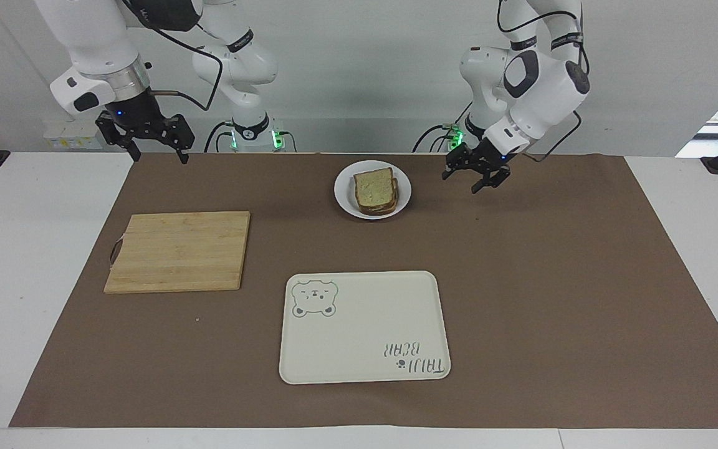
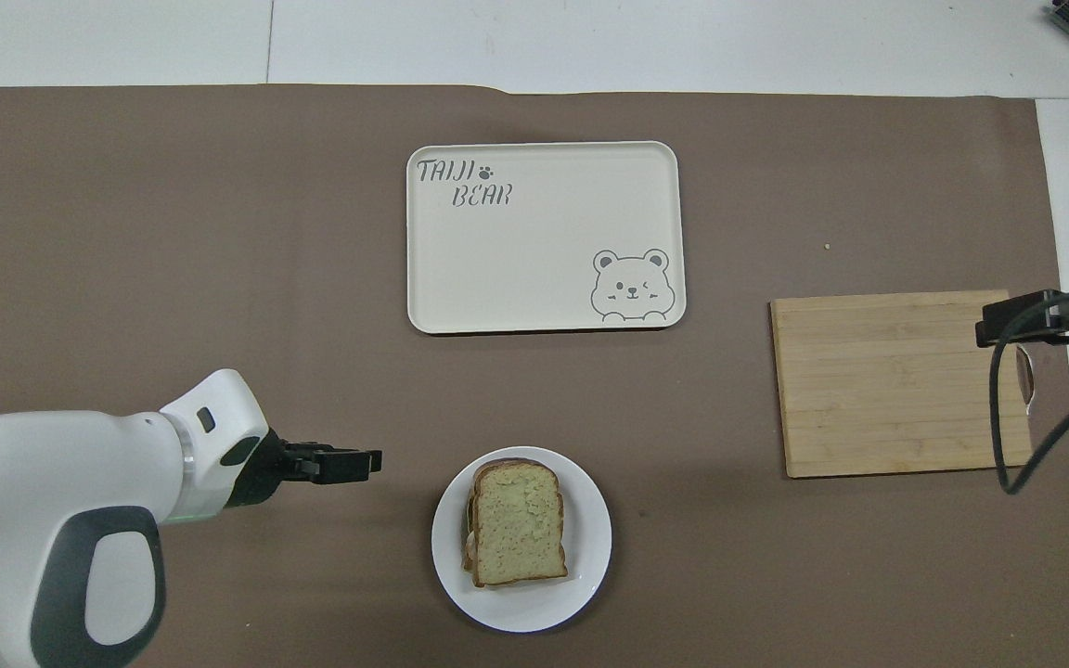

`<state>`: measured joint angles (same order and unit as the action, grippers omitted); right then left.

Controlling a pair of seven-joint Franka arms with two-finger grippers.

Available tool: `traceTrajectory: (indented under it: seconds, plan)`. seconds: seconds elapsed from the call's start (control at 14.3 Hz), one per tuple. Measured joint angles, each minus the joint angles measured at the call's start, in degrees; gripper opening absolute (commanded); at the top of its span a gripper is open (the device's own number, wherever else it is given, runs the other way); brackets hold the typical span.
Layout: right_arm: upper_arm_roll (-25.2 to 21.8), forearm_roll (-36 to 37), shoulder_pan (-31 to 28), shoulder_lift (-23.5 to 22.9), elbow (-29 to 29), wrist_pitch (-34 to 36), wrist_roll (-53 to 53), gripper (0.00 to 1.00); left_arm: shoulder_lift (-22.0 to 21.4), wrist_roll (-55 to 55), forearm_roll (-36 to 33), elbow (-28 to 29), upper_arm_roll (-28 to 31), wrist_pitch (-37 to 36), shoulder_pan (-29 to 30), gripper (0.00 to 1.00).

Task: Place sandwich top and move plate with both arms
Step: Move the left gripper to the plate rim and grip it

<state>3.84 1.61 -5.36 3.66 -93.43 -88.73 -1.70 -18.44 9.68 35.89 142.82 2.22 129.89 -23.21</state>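
Now sandwich top [image 1: 374, 186] on plate [image 1: 345, 198]; left gripper [image 1: 476, 176] & right gripper [image 1: 153, 148] both spread, empty.
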Motion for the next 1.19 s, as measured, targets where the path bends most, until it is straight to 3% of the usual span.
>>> traceTrajectory:
  seconds: [0.21,0.42,0.84,1.05,1.19]
  plan:
    - [0.0,0.0,0.0,0.0,0.0,0.0,0.0,1.0,0.32,4.93,8.97,6.99,-0.04,7.74,-5.36,0.8]
    - [0.0,0.0,0.0,0.0,0.0,0.0,0.0,1.0,0.5,7.97,13.35,10.14,0.0,8.84,-6.8,0.66]
    - [0.0,0.0,0.0,-0.01,0.0,0.0,0.0,1.0,5.79,12.67,21.88,10.86,0.09,12.45,-10.83,0.58]
    - [0.0,0.0,0.0,-0.01,0.0,0.0,0.0,1.0,7.95,12.77,24.2,10.85,0.06,15.04,-13.78,0.46]
    - [0.0,0.0,0.0,-0.01,0.0,0.0,0.0,1.0,8.51,12.78,25.8,10.85,0.07,16.52,-15.06,0.29]
